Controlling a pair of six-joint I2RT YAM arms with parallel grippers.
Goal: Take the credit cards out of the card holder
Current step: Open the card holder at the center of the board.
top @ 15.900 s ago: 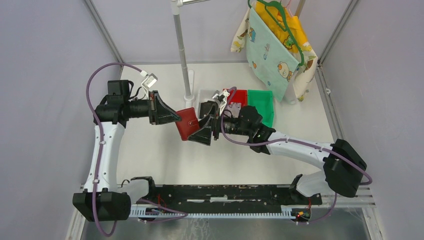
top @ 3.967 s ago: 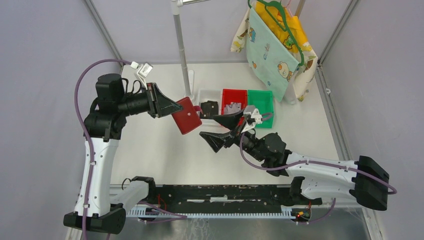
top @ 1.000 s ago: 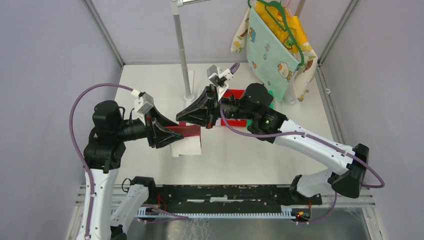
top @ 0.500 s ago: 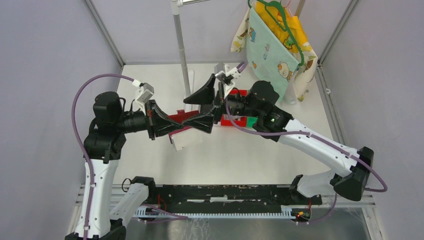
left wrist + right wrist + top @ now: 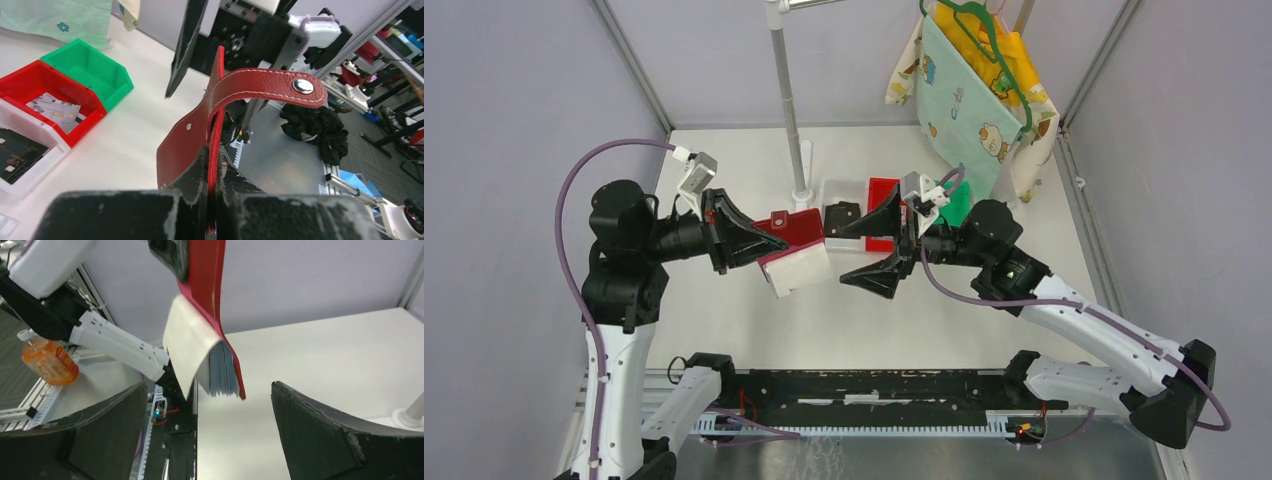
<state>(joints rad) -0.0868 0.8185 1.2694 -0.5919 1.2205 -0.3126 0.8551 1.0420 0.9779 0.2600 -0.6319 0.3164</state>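
The card holder is a dark red folder held up in the air, its clear sleeves and a pale flap hanging open below it. My left gripper is shut on its red cover, with the snap tab curling above. My right gripper stands open a little to the right, apart from the holder. In the right wrist view the sleeves' edges hang above the wide gap between the two fingers. No credit card shows in the sleeves.
Three small bins stand at the back: white with dark cards, red with grey cards, green. A metal pole rises behind the holder, and cloths on a hanger hang back right. An orange bottle stands beyond the table edge.
My left gripper has closed on the holder's cover. My right gripper has opened, let go of the holder and drawn back to the right and nearer.
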